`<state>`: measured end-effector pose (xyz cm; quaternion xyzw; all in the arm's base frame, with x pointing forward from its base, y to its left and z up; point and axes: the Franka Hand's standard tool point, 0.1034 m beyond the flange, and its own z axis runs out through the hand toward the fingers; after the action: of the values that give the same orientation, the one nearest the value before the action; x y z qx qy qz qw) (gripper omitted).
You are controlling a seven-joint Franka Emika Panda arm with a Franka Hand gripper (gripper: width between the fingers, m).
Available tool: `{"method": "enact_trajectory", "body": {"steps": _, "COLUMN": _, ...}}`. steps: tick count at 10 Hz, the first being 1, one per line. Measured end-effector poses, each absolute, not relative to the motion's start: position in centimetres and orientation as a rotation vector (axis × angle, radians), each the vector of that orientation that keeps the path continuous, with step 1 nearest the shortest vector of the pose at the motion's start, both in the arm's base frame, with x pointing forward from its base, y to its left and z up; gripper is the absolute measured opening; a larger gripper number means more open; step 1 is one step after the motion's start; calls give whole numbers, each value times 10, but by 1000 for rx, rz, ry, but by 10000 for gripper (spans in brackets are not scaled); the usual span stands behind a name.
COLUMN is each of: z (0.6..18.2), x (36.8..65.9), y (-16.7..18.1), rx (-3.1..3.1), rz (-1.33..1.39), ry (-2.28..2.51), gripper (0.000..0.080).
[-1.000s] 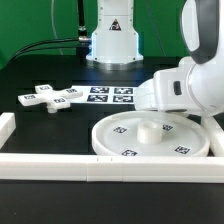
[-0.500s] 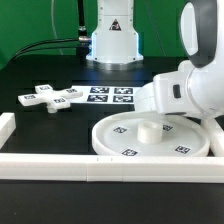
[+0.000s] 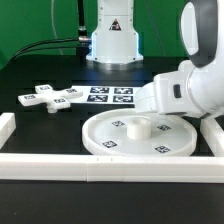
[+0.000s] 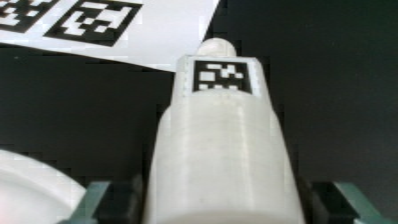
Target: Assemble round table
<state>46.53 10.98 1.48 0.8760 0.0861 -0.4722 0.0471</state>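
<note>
The fingers (image 4: 111,203) pinch the short leg (image 4: 222,130) — arm (image 3: 188,92) bent low beside the disc (image 3: 108,142).

We see the leg (image 4: 222,140), a rounded white part, running lengthwise away from the gripper (image 4: 222,208) over the black table (image 4: 329,80), with a square tag (image 4: 221,77) near its tapered far end. Dark fingers (image 4: 111,200) flank it closely on both sides; whether they press it we cannot tell. Beyond its tip lies the marker board (image 4: 71,20), and a curved white edge (image 4: 27,185) shows beside one finger
</note>
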Motion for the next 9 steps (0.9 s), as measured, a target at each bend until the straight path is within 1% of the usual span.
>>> {"method": "enact_trajectory", "body": {"steps": 2, "z": 22, "x": 469, "y": 113, "rx": 2676, "rz": -1435, "ry": 271, "gripper": 406}}
{"method": "enact_trajectory", "body": {"steps": 3, "z": 32, "x": 470, "y": 112, "rx": 2671, "rz": -1446, "ry": 285, "gripper": 406}}
{"method": "enact_trajectory", "body": {"steps": 4, "z": 46, "x": 473, "y": 110, "rx": 2666, "rz": -1459, "ry": 303, "gripper": 407}}
{"method": "enact_trajectory", "body": {"steps": 6, "z": 81, "x": 479, "y": 104, "rx": 2643, "rz": -1526, "ry": 369, "gripper": 407}}
{"method": "enact_trajectory", "body": {"steps": 7, "z": 92, "x": 487, "y": 105, "rx": 2650, "rz": -1517, "ry": 376, "gripper": 409}}
{"method": "enact_trajectory", "body": {"steps": 8, "z": 86, "x": 494, "y": 107, "rx": 2696, "rz": -1443, "ry": 382, "gripper": 409}}
{"method": "enact_trajectory", "body": {"steps": 9, "z": 85, "x": 491, "y": 107, "rx": 2692, "rz": -1449, "ry": 383, "gripper": 409}}
